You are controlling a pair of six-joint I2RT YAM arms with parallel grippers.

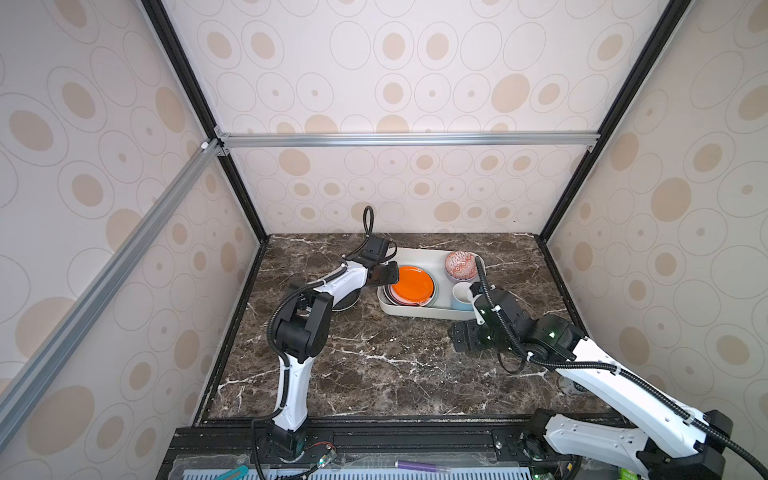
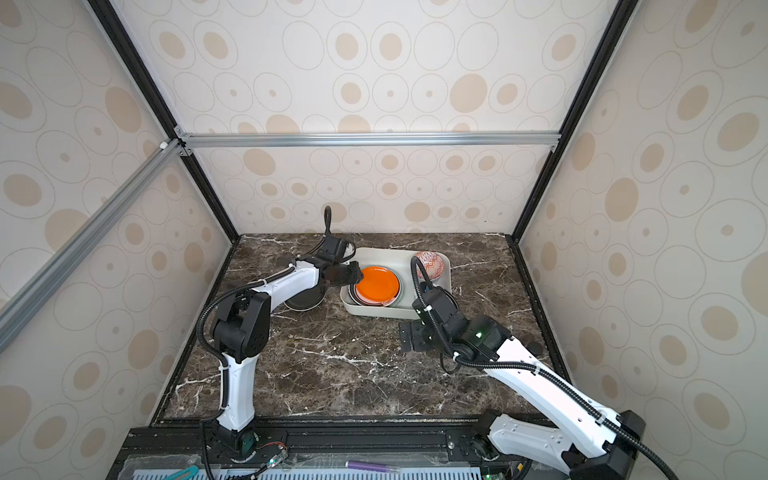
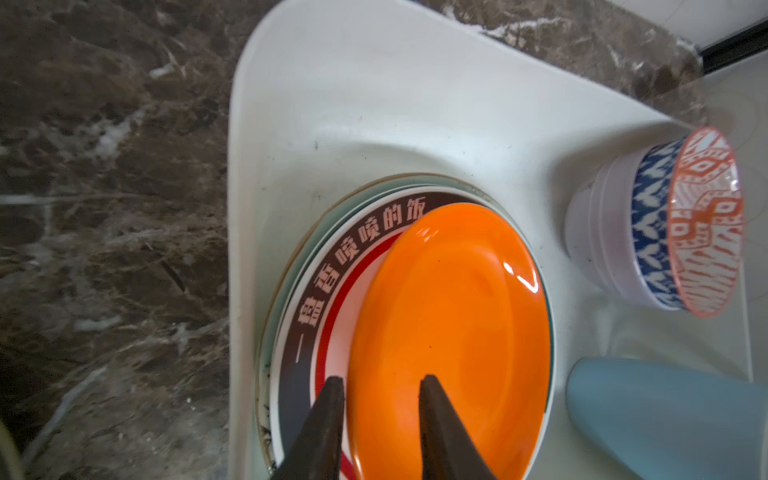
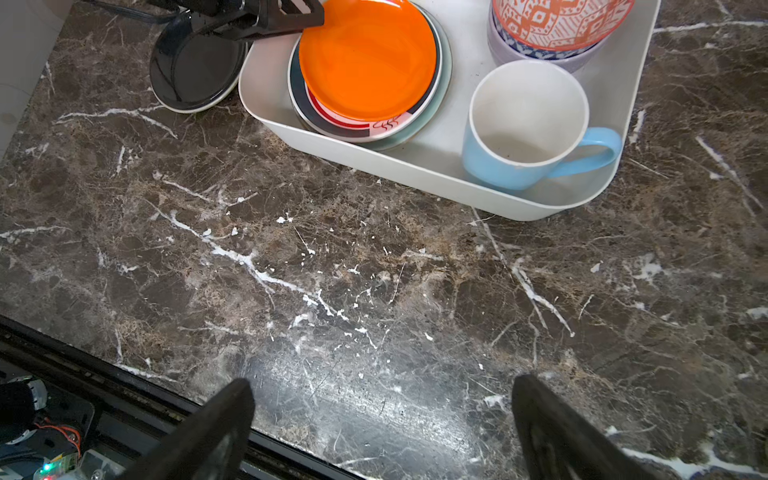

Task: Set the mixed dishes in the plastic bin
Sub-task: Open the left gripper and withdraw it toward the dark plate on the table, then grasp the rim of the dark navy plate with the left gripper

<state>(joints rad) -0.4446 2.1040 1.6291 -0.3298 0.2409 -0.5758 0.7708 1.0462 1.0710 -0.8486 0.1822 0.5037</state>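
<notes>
Inside plastic bin (image 3: 332, 83), orange plate (image 3: 453, 332), lettered plate (image 3: 332, 274) beneath, 香喷喷的饭

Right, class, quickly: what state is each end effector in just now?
Left end effector: open, jaws astride the orange plate rim, not gripping.
Right end effector: open, empty, above the table.

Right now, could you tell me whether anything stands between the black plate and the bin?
Nothing lies on the table between the black plate and the bin. But the open left gripper hangs over the orange plate just inside, across that path.
</notes>
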